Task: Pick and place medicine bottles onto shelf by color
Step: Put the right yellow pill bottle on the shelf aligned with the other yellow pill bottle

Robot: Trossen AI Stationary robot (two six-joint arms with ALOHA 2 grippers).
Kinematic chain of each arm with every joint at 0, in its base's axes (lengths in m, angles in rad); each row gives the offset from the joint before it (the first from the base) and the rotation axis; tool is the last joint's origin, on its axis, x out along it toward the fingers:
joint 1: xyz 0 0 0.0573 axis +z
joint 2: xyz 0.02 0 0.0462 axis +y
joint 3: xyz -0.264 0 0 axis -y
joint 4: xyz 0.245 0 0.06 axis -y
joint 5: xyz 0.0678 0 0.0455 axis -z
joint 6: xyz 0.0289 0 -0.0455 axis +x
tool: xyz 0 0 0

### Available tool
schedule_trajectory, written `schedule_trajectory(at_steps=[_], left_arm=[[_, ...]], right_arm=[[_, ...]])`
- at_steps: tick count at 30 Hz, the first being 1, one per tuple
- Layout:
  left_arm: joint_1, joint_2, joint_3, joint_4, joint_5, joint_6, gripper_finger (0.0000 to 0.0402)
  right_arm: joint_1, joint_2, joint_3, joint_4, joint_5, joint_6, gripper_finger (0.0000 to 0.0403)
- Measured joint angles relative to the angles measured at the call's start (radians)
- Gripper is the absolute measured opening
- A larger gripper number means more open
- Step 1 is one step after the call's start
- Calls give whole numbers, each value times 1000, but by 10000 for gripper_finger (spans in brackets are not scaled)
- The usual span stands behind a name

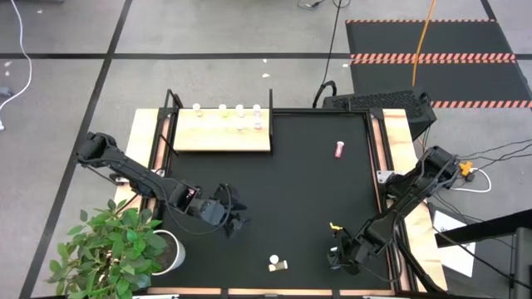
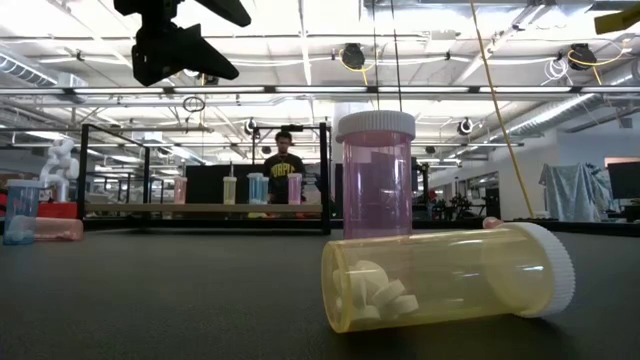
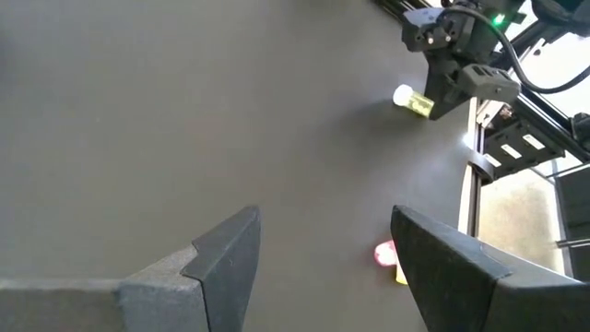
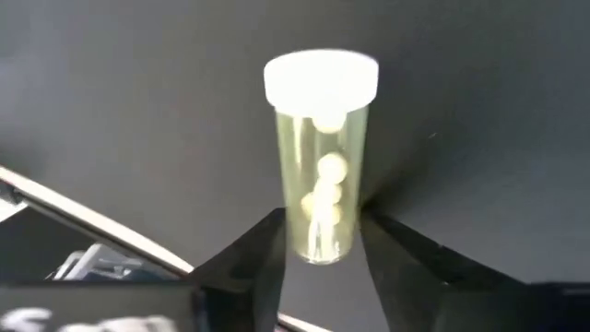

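- You had the right claw clamped on a yellow bottle, fingers gripping the lower body with the white cap standing clear of the tips. In the high view this claw was at the near right of the black mat, and the bottle showed there only as a yellow fleck.
- You had the left claw with its fingers apart and nothing between them, hovering over the near left of the mat.
- The shelf lay at the far left with four bottles standing in a row along its far edge.
- One pink bottle lay on its side at the far right of the mat.
- A second yellow bottle lay on its side at the near centre of the worktop, with an upright pink bottle just behind it.
- Judged from these views, each bottle was light, rigid plastic with a smooth, likely slippery wall; loose tablets inside would shift when tilted.
- You should have taken hold across the body, below the cap, as the round wall could roll out of a shallow grip.
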Motion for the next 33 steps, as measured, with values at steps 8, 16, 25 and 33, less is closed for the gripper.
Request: schedule_trajectory(at_steps=[8, 16, 25, 33], left_arm=[[7, 0, 0, 0, -1, 0, 243], [7, 0, 0, 11, -1, 17, 243], [67, 0, 0, 322, -4, 410, 243], [140, 21, 0, 600, 19, 636, 243]], right_arm=[[0, 0, 0, 1, 10, -64, 92], [-1, -52, -7, 37, 231, -196, 101], [-73, -171, -4, 151, 751, -767, 102], [-273, -178, -3, 538, 775, -1507, 102]])
